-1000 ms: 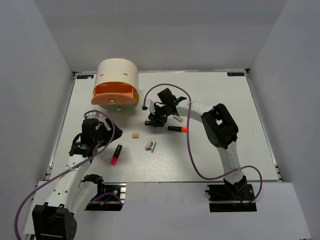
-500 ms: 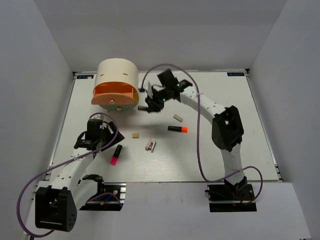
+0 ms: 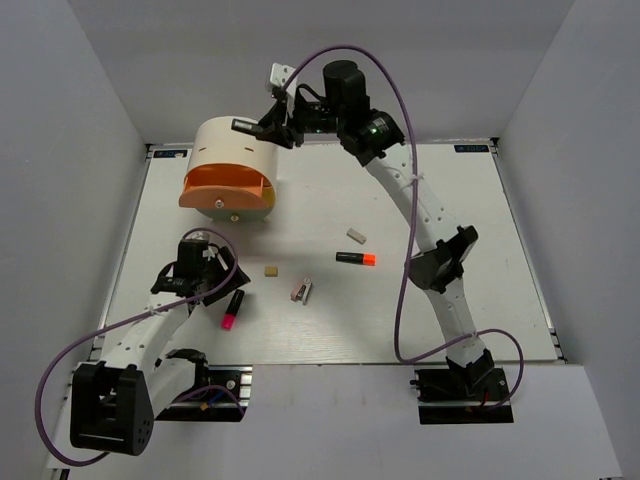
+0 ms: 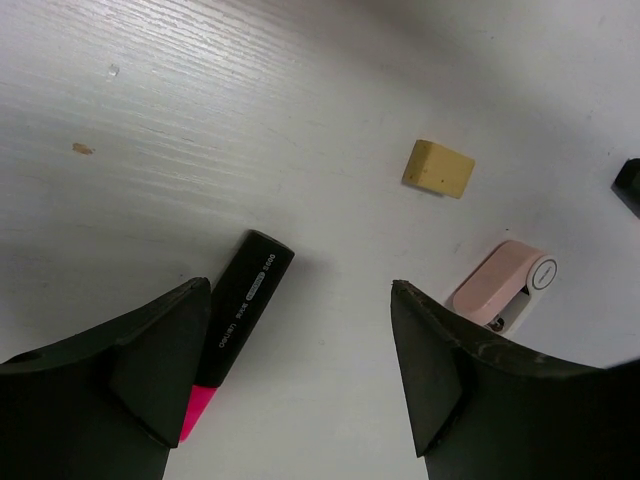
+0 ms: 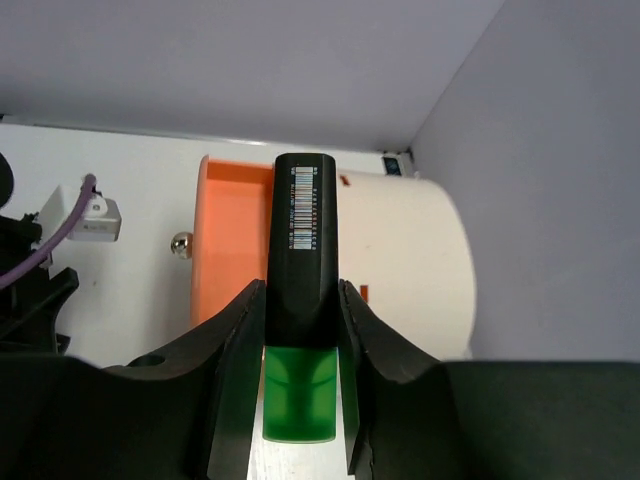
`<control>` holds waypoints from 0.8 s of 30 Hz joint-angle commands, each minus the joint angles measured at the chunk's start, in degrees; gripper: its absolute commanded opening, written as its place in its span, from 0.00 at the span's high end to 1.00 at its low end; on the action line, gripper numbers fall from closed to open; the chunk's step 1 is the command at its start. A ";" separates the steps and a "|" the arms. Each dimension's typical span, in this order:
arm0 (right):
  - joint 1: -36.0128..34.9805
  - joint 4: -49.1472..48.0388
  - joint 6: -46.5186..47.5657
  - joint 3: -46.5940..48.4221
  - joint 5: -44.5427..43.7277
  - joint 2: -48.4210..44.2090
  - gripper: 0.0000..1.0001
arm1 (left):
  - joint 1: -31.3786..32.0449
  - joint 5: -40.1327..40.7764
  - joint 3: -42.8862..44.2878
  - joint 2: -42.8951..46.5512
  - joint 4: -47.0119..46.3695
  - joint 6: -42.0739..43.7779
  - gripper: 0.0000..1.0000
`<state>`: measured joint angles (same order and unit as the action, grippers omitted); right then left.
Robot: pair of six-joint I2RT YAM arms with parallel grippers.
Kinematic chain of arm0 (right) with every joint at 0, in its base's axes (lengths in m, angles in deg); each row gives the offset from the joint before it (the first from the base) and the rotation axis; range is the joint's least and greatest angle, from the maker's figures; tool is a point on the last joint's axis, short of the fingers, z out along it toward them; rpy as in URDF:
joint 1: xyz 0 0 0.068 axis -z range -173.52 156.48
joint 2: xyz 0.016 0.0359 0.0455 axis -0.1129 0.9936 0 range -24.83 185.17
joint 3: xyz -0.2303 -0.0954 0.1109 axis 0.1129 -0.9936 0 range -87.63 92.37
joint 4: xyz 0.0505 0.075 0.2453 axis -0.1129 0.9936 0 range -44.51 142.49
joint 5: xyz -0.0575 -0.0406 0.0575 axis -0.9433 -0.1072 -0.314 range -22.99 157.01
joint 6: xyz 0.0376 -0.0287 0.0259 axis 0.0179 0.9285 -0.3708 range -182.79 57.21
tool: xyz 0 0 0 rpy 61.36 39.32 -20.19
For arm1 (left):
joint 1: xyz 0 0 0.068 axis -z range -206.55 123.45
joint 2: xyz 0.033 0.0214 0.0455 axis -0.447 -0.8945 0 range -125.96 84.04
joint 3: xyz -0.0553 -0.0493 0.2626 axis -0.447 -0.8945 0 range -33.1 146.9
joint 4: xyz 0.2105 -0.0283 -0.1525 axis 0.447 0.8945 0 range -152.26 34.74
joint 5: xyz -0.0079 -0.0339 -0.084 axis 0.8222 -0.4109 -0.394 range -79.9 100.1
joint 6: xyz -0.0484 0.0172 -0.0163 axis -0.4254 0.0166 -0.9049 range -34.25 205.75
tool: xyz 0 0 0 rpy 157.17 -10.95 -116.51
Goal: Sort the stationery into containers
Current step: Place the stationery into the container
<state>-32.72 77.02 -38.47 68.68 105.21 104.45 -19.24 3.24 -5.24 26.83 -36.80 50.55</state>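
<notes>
Green-capped marker is pinched between the jaws of the right gripper, held high above the cream box, whose orange drawer stands swung out. Left gripper hovers low over the bench, jaws spread, with the pink-capped marker beside one finger. Tan eraser and clip lie nearby.

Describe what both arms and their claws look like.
Both the left arm and right arm have white links with black joint housings on black base plates. A purple cable loops along each. The left claw and right claw have black, wedge-shaped fingers. A green light shows near the right wrist.
</notes>
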 commanded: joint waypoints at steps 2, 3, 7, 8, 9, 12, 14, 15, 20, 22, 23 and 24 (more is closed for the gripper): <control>-0.35 4.06 -2.69 5.48 1.70 6.24 1.00 | 0.25 -0.53 -0.43 1.49 0.21 -0.66 0.18; -0.35 4.33 -3.13 7.32 1.62 7.12 1.00 | 0.25 -0.53 -0.43 1.49 0.21 -0.66 0.18; -0.53 1.79 -5.33 5.93 2.76 7.57 1.00 | 0.25 -0.53 -0.43 0.87 -0.32 -0.66 0.18; -0.53 0.91 -6.72 6.28 2.85 8.62 1.00 | 0.25 -0.53 -0.43 0.87 -0.32 -0.66 0.18; -0.44 0.03 -7.09 6.37 3.20 8.98 1.00 | 0.25 -0.53 -0.43 0.87 -0.32 -0.66 0.18; -0.79 -1.46 -9.28 7.43 4.43 10.56 1.00 | 0.25 -0.53 -0.43 0.87 0.21 -0.66 0.18; -0.97 -1.91 -10.25 7.34 5.04 10.82 1.00 | 0.25 0.00 -0.43 0.87 0.21 -0.66 0.18; -1.14 -2.08 -10.60 7.26 6.00 11.00 1.00 | 0.25 0.00 -0.43 0.87 0.21 -0.66 0.18; -2.55 -1.91 -10.60 7.34 7.07 11.88 1.00 | 0.25 0.00 -0.43 0.87 0.21 -0.66 0.18; -3.25 -2.00 -10.17 7.34 6.54 12.67 1.00 | 0.25 0.00 -0.43 0.87 0.21 -0.66 0.18; -3.42 -2.00 -10.25 7.43 6.19 12.93 1.00 | 0.25 0.00 -0.43 0.87 0.21 -0.66 0.18; -3.77 -2.00 -10.08 7.34 5.49 13.37 1.00 | 0.25 0.00 -0.43 0.87 0.21 -0.66 0.18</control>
<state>-35.30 76.91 -47.65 73.86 110.37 116.23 -19.24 3.24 -5.42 27.23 -36.74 50.11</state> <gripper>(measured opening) 0.365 0.825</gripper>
